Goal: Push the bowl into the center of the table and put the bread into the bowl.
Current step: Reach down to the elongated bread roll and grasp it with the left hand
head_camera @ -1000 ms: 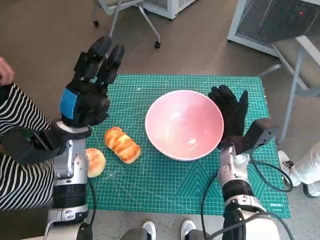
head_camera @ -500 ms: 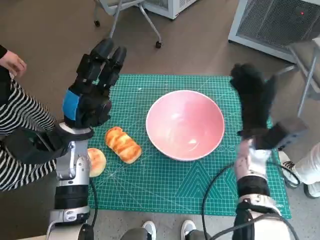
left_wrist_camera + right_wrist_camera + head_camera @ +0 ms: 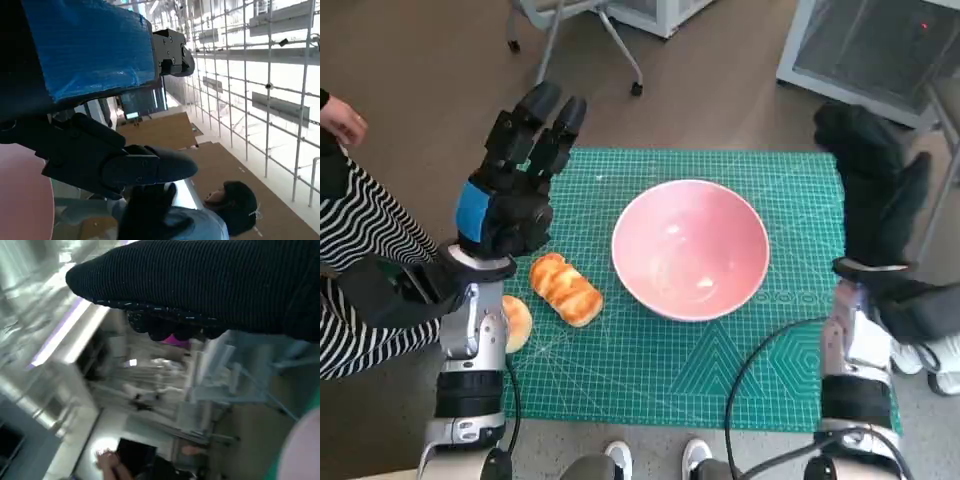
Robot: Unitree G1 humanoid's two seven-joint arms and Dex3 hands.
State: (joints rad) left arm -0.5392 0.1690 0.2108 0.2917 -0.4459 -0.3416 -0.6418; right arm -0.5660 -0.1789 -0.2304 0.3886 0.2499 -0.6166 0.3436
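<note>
Green mat [image 3: 650, 370] on counter; one pink bowl [image 3: 689, 249]; two breads, loaf [image 3: 564, 289] and bun [image 3: 515, 322]; left hand [image 3: 515, 180] and right hand [image 3: 876, 200] raised, spread wide, holding nothing.

Bowl [image 3: 690, 248] sits uncovered; both hands raised off the mat [image 3: 650, 370].

- Head view: bright, even lighting from overhead; shadows on the mat [image 3: 720, 360] are soft and faint.
- Bowl [image 3: 690, 248]: pale highlights on its inner wall, no hard glare.
- Head view edges: wide-angle bending of straight lines; the right hand [image 3: 875, 195] is smeared by motion blur.
- Left wrist view: strong backlight from the bright ceiling; the left hand [image 3: 100, 155] reads dark, the background washed out.
- Right wrist view: heavy blur behind the sharp glove, with bright streaks from ceiling lights.
</note>
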